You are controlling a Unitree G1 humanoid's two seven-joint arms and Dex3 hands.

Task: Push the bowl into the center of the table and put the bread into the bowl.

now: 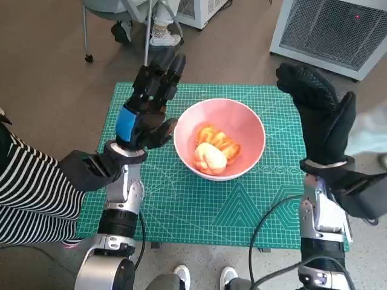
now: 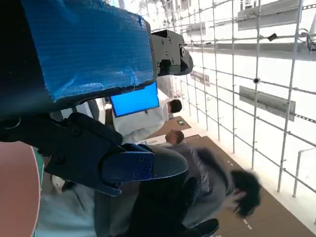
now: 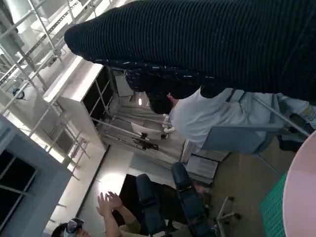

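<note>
Green gridded cutting mat (image 1: 181,211) underlies the pink round bowl (image 1: 251,127), golden bread (image 1: 214,148) inside. My left hand (image 1: 148,106), nearer, open beside its rim; right hand (image 1: 320,109) apparently empty.

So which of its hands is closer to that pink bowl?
The left hand, raised right beside the bowl rim. The right hand stands farther off, apart from the bowl's other side.
</note>
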